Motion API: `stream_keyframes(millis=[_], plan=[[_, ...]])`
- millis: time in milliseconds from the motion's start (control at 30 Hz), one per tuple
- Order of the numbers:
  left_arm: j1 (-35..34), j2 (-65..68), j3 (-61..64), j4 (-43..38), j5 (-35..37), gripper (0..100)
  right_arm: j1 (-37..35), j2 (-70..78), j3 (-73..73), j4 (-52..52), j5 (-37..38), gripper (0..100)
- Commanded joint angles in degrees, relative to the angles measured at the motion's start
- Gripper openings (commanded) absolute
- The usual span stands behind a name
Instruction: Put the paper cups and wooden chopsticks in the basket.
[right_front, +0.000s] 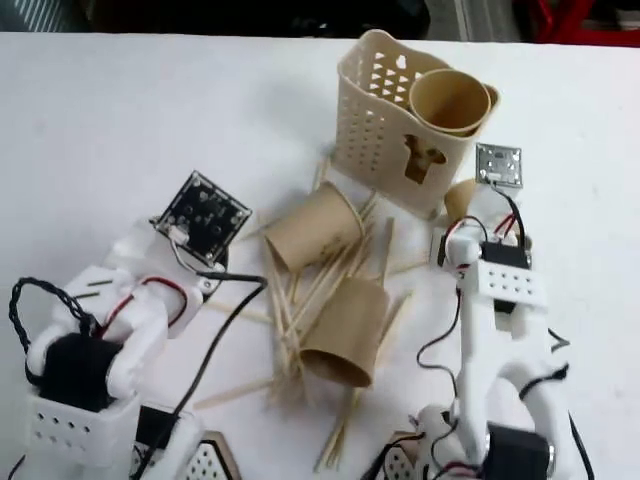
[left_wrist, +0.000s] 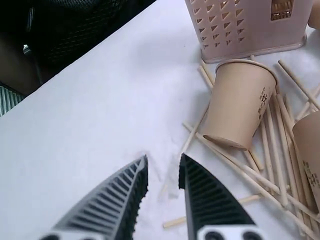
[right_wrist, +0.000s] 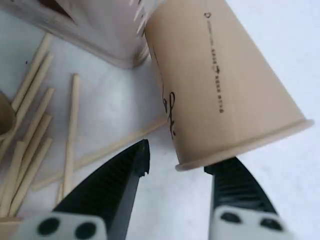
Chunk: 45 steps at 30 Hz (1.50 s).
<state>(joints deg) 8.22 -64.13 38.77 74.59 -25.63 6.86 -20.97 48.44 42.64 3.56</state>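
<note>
The beige perforated basket stands at the back with one paper cup inside it. Two more cups lie on their sides on a scatter of wooden chopsticks in the middle. A further cup lies beside the basket. My right gripper is open, and the edge of that cup's rim sits between its fingers. My left gripper is open over the ends of chopsticks, short of the nearer cup.
The left arm takes up the front left and the right arm the front right. Chopsticks lie close to the basket's base. The white table reaches to a dark edge at the back.
</note>
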Motion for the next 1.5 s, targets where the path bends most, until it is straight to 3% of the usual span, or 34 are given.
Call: stream_keyframes(millis=[0,100,333,667,833,1033,1200,1467], plan=[[-0.31,-4.35,4.84,-3.60,-0.53,12,0.13,1.71,-3.08,-2.15,0.09,12.1],[-0.31,-7.16,7.91,-4.13,-0.53,12,2.68,-0.31,-3.25,-1.98,1.41,0.9],[-0.31,-13.93,14.07,-4.13,-0.53,12,8.84,-14.20,-3.08,5.93,6.86,1.9],[-0.31,-28.35,24.09,-4.04,-0.53,12,10.07,-37.49,-3.43,19.91,26.29,1.9],[-0.31,-34.95,29.80,-4.40,-0.53,12,9.98,-45.14,-5.27,23.87,32.18,1.9],[-0.31,-39.78,33.05,-4.48,-0.53,12,9.89,-45.58,-17.76,31.08,33.32,1.9],[-0.31,-39.96,33.93,-5.45,0.00,12,9.71,-44.26,-27.52,31.25,33.32,1.9],[-1.45,-39.96,43.34,-12.13,0.09,12,7.60,-24.92,-47.82,31.69,32.97,1.9]])
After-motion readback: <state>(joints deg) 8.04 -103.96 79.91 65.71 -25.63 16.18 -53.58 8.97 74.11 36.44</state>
